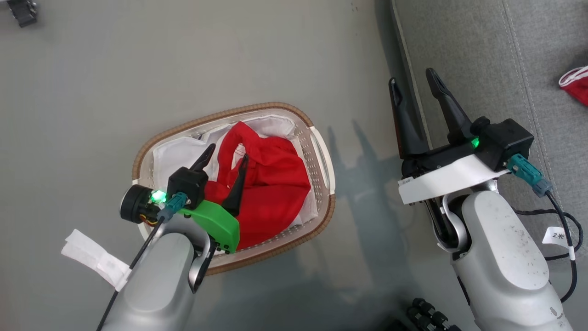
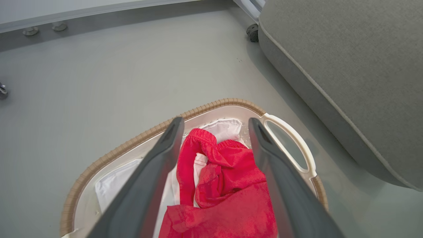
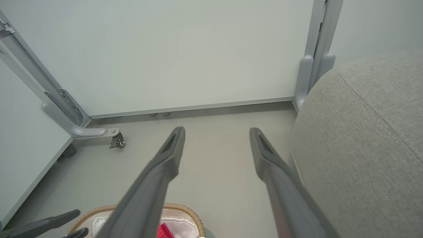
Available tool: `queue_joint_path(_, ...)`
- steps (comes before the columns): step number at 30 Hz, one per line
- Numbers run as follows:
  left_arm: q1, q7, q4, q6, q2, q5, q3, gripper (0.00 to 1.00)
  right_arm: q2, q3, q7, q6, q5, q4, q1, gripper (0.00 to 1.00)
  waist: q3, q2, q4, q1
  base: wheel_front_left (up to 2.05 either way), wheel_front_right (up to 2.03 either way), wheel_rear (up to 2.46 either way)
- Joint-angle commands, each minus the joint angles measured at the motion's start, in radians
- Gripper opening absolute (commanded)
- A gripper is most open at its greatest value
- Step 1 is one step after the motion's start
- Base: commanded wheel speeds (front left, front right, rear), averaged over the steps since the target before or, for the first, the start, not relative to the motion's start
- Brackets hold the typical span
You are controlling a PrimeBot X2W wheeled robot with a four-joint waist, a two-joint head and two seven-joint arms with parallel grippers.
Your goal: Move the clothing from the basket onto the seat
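Red clothing [image 1: 268,184] lies bunched in the oval basket [image 1: 321,151] on the floor, over a white liner [image 1: 172,154]. My left gripper [image 1: 227,154] hangs open just above it, one finger on each side of a red fold; from the left wrist the clothing [image 2: 228,185] sits between the fingers, inside the basket [image 2: 132,143]. My right gripper [image 1: 415,85] is open and empty over the left edge of the grey seat [image 1: 496,55]. Another red garment [image 1: 576,85] lies on the seat at the right edge. The seat [image 3: 363,145] rises beside my right gripper [image 3: 216,135].
White partition walls on wheeled metal feet [image 3: 115,140] close off the far side of the grey floor. A white tag [image 1: 94,257] and black cables [image 1: 565,230] hang from my arms. A castor [image 2: 252,33] stands by the seat's corner.
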Motion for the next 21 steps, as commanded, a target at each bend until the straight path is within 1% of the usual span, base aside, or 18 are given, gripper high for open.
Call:
queue_joint_path(1, -0.032, -0.001, 0.023, -0.002, 0.015, -0.011, -0.010, 1.00, -0.003, 0.007, 0.000, -0.001, 0.011, -0.014, -0.016, 1.00, 0.061, 0.0000, -0.046, -0.0001, 0.00, 0.00, 0.00)
queue_joint_path(11, -0.162, -0.001, 0.179, -0.002, 0.046, -0.041, -0.091, 1.00, -0.003, 0.032, 0.000, -0.001, 0.046, -0.096, -0.050, 1.00, 0.165, 0.0000, -0.096, -0.0001, 0.00, 0.00, 0.00)
queue_joint_path(21, -0.299, -0.001, 0.400, -0.002, 0.063, -0.076, -0.196, 1.00, -0.003, 0.053, 0.000, -0.001, 0.084, -0.150, -0.047, 1.00, 0.244, 0.0000, -0.129, -0.0001, 0.00, 0.00, 0.00)
